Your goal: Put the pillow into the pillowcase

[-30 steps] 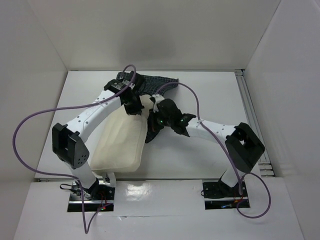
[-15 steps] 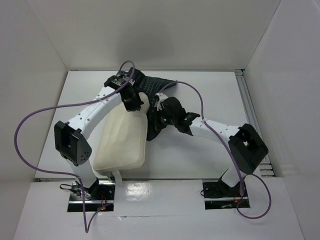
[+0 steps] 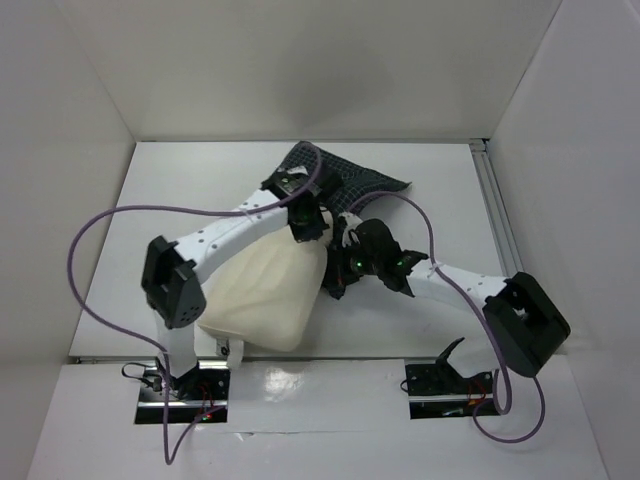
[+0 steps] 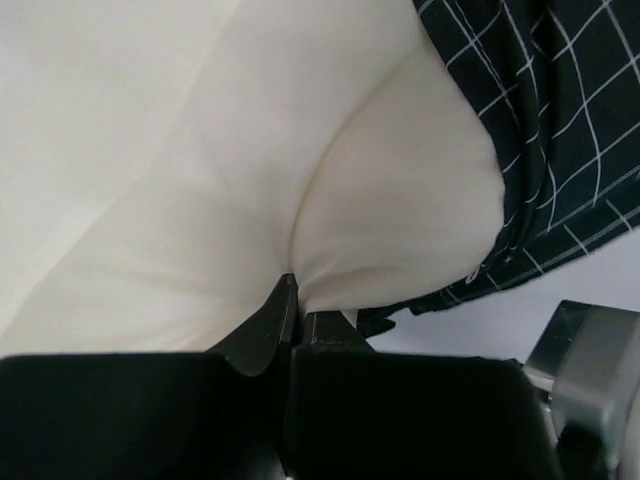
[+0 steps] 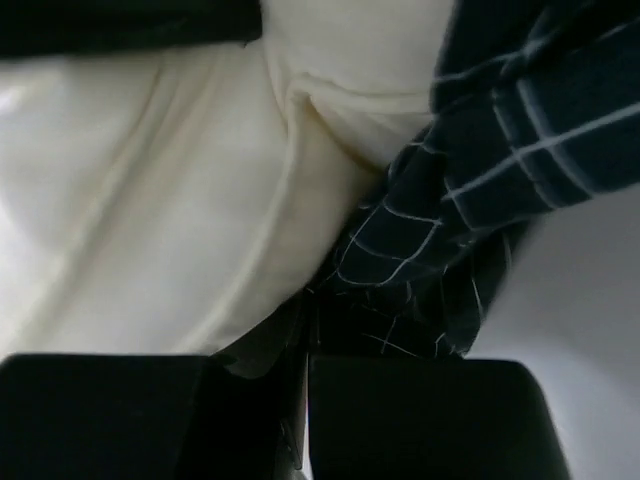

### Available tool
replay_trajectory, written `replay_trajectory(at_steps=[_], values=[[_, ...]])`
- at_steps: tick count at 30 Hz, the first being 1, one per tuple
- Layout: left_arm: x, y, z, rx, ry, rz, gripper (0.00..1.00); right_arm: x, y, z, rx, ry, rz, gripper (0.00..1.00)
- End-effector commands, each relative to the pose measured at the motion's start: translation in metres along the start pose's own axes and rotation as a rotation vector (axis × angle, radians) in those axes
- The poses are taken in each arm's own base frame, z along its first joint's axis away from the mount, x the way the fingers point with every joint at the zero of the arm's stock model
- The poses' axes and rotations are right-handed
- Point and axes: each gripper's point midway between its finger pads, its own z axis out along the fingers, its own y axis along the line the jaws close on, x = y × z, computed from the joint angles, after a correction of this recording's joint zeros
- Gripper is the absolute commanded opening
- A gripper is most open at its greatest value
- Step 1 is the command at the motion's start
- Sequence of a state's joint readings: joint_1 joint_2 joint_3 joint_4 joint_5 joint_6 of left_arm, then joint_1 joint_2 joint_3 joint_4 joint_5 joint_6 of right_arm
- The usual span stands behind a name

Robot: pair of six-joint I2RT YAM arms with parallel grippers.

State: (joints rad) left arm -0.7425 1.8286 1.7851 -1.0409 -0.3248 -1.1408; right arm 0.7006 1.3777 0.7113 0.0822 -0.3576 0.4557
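Nearest our bases, the cream pillow (image 3: 265,295) lies on the white counter (image 3: 170,190). At its far right corner our left fingers (image 4: 265,330) are pinched tight on a fold of the pillow, and just beside them our right fingers (image 5: 262,352) are closed on the hem of the checked pillowcase (image 3: 355,180). The pillowcase lies crumpled beyond, touching that pillow corner.

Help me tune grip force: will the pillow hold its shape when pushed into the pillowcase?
Probably not: the pillow puckers deeply where the left gripper pinches it, so it should squash and bulge. The pillowcase drapes in folds, likely bunching rather than staying open.
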Motion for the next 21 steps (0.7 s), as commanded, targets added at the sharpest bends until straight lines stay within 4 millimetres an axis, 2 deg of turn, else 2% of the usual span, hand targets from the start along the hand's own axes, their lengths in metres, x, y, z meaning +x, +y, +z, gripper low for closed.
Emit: replay_trajectory(at_steps=[1,2,3,4,6,7,8,9,10,11,12,13,14,15,16,18,19,21], values=[[-0.006,-0.048,0.031,0.030,-0.101,-0.124,0.00,0.027,-0.006,-0.012,0.002,0.099,0.026,0.00],[-0.002,-0.053,0.035,0.030,-0.097,-0.115,0.00,0.032,-0.014,-0.018,0.038,0.112,0.044,0.00],[-0.002,-0.062,0.034,0.042,-0.109,-0.109,0.00,0.031,-0.013,-0.024,0.049,0.105,0.043,0.00],[0.000,-0.063,0.044,0.028,-0.104,-0.092,0.00,0.025,-0.020,-0.036,0.081,0.062,0.050,0.00],[-0.004,-0.075,0.041,0.058,-0.104,-0.088,0.00,0.031,-0.029,-0.053,0.135,0.055,0.083,0.00],[-0.006,-0.078,0.037,0.074,-0.102,-0.044,0.00,0.023,-0.034,-0.066,0.178,-0.001,0.093,0.00],[-0.010,-0.081,0.039,0.089,-0.098,-0.019,0.03,0.029,-0.043,-0.076,0.235,0.010,0.126,0.00],[-0.009,-0.086,0.033,0.117,-0.081,0.012,0.11,0.029,-0.050,-0.084,0.276,0.000,0.137,0.08],[-0.013,-0.094,0.027,0.148,-0.087,0.073,0.37,0.017,-0.055,-0.097,0.321,-0.043,0.134,0.24],[-0.016,-0.098,0.021,0.170,-0.091,0.093,0.53,0.014,-0.057,-0.103,0.343,-0.048,0.132,0.43],[-0.025,-0.096,0.011,0.181,-0.105,0.104,0.66,0.017,-0.060,-0.111,0.374,-0.029,0.137,0.69],[-0.027,-0.093,0.004,0.194,-0.091,0.122,0.77,0.013,-0.062,-0.116,0.395,-0.033,0.144,0.77],[-0.035,-0.090,-0.005,0.212,-0.101,0.139,0.85,-0.004,-0.058,-0.124,0.398,-0.074,0.126,0.82],[-0.040,-0.084,-0.012,0.214,-0.110,0.144,0.85,-0.006,-0.054,-0.126,0.382,-0.055,0.124,0.85],[-0.050,-0.064,-0.019,0.182,-0.145,0.141,0.85,-0.022,-0.040,-0.125,0.333,-0.053,0.127,0.89],[-0.059,-0.036,-0.020,0.133,-0.161,0.106,0.84,-0.034,-0.031,-0.123,0.305,-0.037,0.130,0.90],[-0.065,-0.007,-0.017,0.094,-0.161,0.075,0.84,-0.041,-0.026,-0.121,0.296,-0.039,0.122,0.92],[-0.073,0.031,-0.013,0.022,-0.190,0.030,0.79,-0.058,-0.010,-0.114,0.273,-0.077,0.102,0.90]])
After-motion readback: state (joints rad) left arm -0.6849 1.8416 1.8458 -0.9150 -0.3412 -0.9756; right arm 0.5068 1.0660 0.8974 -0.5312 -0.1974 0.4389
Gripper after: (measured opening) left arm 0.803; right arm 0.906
